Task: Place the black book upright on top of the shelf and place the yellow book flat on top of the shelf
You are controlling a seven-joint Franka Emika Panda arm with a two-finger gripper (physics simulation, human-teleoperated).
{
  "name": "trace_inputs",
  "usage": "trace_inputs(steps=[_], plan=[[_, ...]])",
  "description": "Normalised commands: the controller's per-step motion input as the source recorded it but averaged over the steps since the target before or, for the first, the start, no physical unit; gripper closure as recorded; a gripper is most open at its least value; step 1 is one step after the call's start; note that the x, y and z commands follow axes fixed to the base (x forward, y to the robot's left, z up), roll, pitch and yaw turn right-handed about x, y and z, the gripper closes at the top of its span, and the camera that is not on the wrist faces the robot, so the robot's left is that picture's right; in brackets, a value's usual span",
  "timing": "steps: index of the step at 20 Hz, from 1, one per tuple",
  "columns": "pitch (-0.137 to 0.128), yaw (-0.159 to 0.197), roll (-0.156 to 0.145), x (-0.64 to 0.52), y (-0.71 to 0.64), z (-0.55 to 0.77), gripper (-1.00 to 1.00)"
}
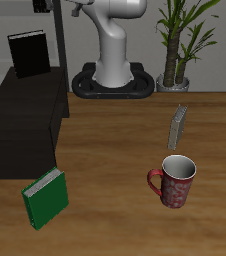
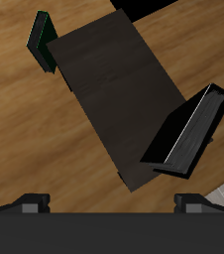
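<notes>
The black book (image 1: pixel 27 52) stands upright on the far end of the matte black shelf (image 1: pixel 20 115). In the wrist view the black book (image 2: pixel 188 134) shows its white page edge on the shelf top (image 2: pixel 109 84). The yellow book (image 1: pixel 178 127), tan-grey, stands on edge on the wooden table behind the mug. My gripper (image 2: pixel 112 200) hangs high above the shelf, apart from both books. Its fingertips (image 2: pixel 30 201) are spread wide with nothing between them. The gripper is partly in the exterior view.
A green book (image 1: pixel 45 197) stands on the table at the shelf's front end, also in the wrist view (image 2: pixel 42 40). A red patterned mug (image 1: pixel 175 182) sits near the front edge. The robot base (image 1: pixel 110 75) and a potted plant (image 1: pixel 178 45) stand at the back.
</notes>
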Motion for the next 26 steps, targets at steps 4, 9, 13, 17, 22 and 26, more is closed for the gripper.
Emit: trace_inputs(steps=[4, 9, 13, 17, 22, 26], plan=[[-0.007, 0.159, -0.032, 0.24, 0.43, -0.08, -1.0], [-0.007, 0.243, -0.02, 0.4, 0.79, -0.2, -1.0], [0.001, 0.127, -0.011, 0.25, 0.58, -0.18, -1.0], [-0.004, 0.032, -0.072, 0.17, 0.54, -0.22, -1.0], [0.001, 0.108, -0.059, 0.2, 0.87, -0.39, -1.0], [-0.047, 0.086, -0.046, 0.2, 0.49, -0.25, -1.0]])
